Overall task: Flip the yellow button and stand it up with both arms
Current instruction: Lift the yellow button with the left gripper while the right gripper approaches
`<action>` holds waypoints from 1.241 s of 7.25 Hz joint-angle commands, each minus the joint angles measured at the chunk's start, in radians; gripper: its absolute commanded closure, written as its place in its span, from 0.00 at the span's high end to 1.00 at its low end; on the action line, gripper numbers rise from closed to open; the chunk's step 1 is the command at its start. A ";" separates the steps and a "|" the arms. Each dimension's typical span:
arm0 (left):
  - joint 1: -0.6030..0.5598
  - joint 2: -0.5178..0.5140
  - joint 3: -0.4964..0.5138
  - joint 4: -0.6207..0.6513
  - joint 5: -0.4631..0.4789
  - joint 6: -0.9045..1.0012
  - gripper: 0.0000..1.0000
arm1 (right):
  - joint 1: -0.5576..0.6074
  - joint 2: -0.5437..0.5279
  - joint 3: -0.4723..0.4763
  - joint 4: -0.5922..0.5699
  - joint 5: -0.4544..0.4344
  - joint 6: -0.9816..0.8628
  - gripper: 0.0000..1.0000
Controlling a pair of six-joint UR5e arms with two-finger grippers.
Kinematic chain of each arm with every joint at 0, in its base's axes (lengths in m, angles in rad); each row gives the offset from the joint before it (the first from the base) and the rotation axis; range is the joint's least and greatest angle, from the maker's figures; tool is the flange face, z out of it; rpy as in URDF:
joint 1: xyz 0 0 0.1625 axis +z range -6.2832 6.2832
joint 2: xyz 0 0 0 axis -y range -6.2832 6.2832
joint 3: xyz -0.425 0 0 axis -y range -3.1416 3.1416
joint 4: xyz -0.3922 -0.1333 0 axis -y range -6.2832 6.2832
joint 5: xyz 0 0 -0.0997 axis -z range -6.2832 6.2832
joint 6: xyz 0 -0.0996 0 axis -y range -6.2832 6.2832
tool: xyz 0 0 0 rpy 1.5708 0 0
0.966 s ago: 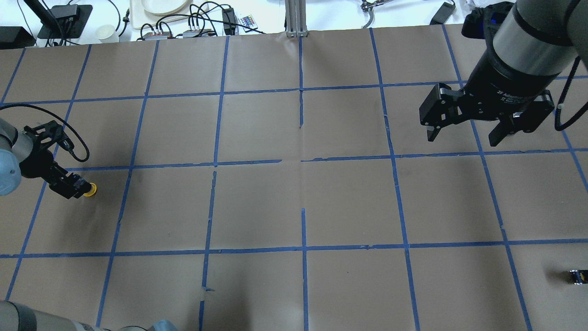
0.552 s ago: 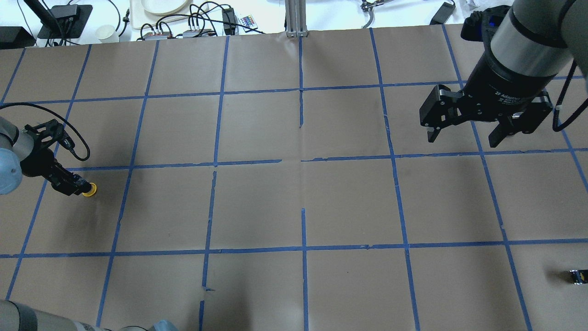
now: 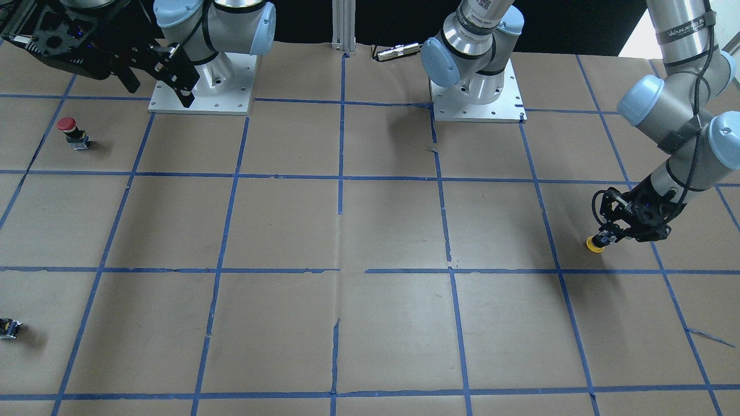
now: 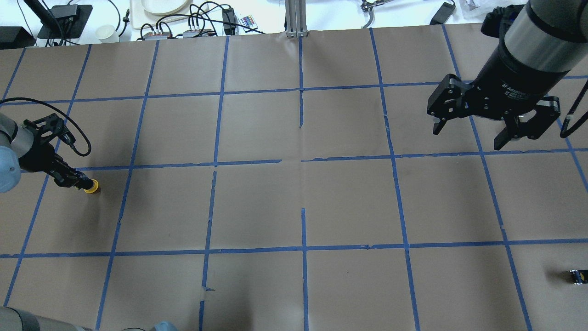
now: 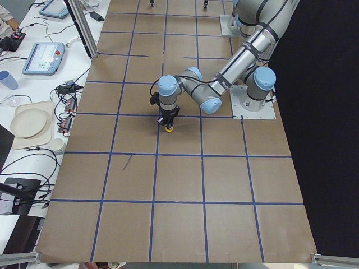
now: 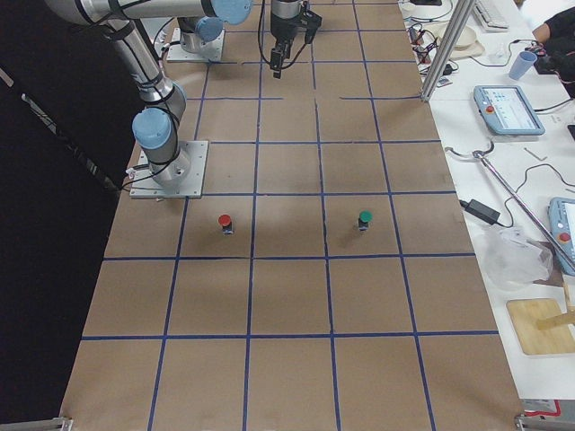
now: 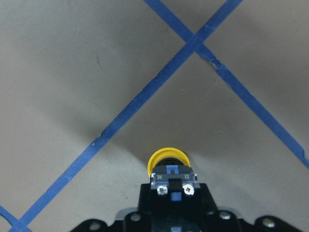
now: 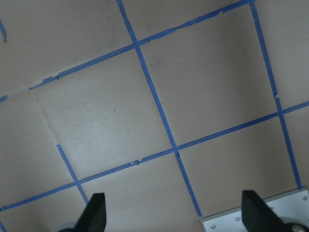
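The yellow button [image 4: 93,186] is at the far left of the table, cap pointing away from the wrist and down toward the paper. My left gripper [image 4: 76,180] is shut on its black-and-grey body. The left wrist view shows the body [image 7: 173,176] between the fingers with the yellow cap [image 7: 167,158] beyond it. I cannot tell if the cap touches the paper. The button also shows in the front view [image 3: 594,244] and the left exterior view [image 5: 169,129]. My right gripper [image 4: 468,135] is open and empty, high over the far right of the table, also in the front view [image 3: 159,92].
A red-capped button [image 3: 68,130] stands near the right arm's base plate [image 3: 231,107]. A green-capped button [image 6: 364,219] stands two squares away from it. A tiny black block [image 4: 577,276] lies at the right edge. Cables and dishes lie beyond the table's far edge.
My left gripper has closed on the yellow button. My right gripper has moved a little to the right and farther from me, still open.
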 commanded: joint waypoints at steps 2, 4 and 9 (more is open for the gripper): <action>-0.081 0.167 -0.010 -0.300 -0.240 -0.131 0.06 | -0.023 0.021 -0.006 0.019 0.155 0.237 1.00; -0.208 0.229 -0.014 -0.435 -0.499 -0.293 0.05 | -0.044 0.030 -0.003 0.030 0.290 0.396 1.00; -0.475 0.272 -0.057 -0.454 -0.995 -0.825 0.02 | -0.279 0.079 0.017 0.329 0.673 0.376 1.00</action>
